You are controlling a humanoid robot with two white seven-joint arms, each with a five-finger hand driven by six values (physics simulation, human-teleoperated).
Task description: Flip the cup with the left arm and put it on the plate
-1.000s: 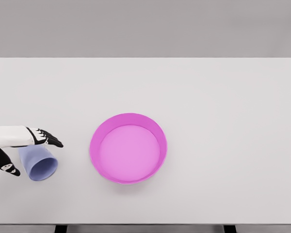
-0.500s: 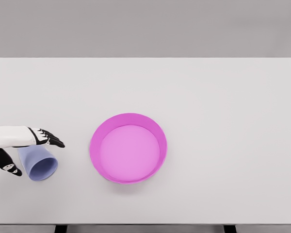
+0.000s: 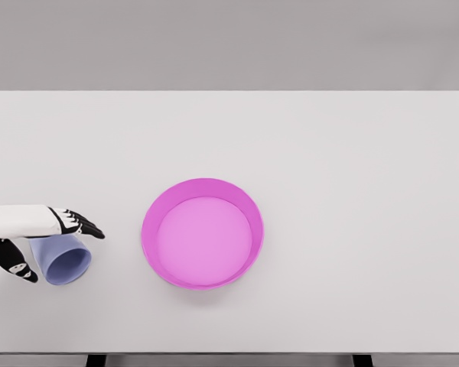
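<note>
The left hand (image 3: 42,238) is straddling the blue cup (image 3: 61,260) with fingers spread, not gripping; the cup is lying on its side on the tabletop (image 3: 329,153), left of the pink plate (image 3: 148,229)

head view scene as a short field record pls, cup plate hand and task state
cup: pale blue cup, lying on its side near the table's left edge, open mouth toward the camera
plate: pink round plate with raised rim, nothing in it, to the right of the cup, apart from it
left hand: left hand straddling the cup, fingers above it, thumb below left; no closed grasp visible
right arm: out of view
table: white table
task state: cup not yet flipped, not on plate
</note>
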